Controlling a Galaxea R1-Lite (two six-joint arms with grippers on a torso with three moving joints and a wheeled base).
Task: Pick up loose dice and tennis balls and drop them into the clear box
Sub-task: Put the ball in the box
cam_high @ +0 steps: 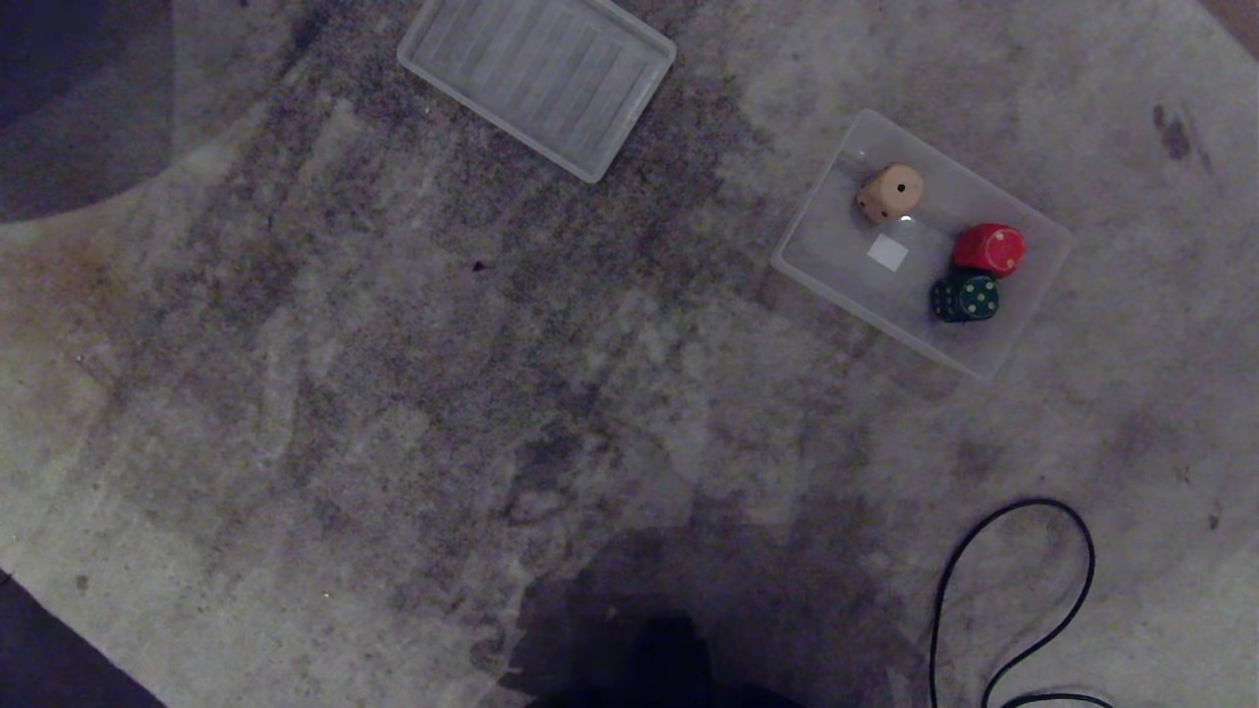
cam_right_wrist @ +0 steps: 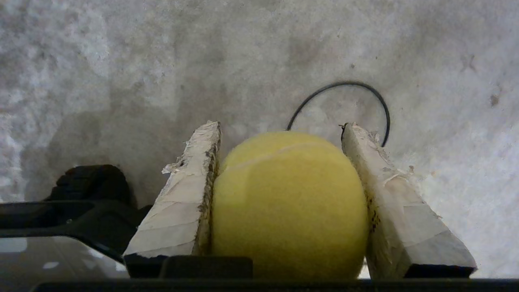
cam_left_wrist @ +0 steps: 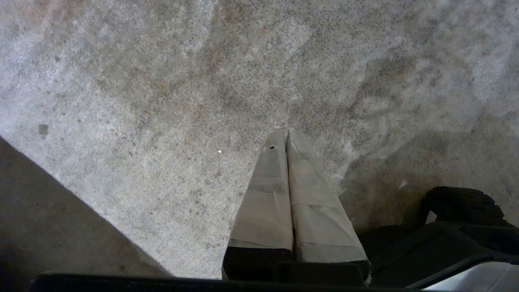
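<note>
— Yellow-green felt fills the right wrist view: the right gripper (cam_right_wrist: 279, 129) is pinching a tennis ball (cam_right_wrist: 288, 202), one taped finger (cam_right_wrist: 182, 207) against each side of it, above the stained grey floor (cam_right_wrist: 121, 61). A black cable (cam_right_wrist: 344, 87) loops on the floor beyond the ball.

— And the box?

— In the head view the clear box (cam_high: 1033, 285) sits far right on the floor. Inside it are a beige die (cam_high: 890, 192), a red die (cam_high: 989, 249) and a dark green die (cam_high: 965, 297); red and green lie just beside each other, the beige one apart from them.

— Anything else down there?

— The ribbed clear lid (cam_high: 536, 84) lies at the far edge, well left of the box.

— The other arm?

— The left gripper (cam_left_wrist: 287, 132) hangs over bare floor, its fingers pressed together, holding nothing.
</note>
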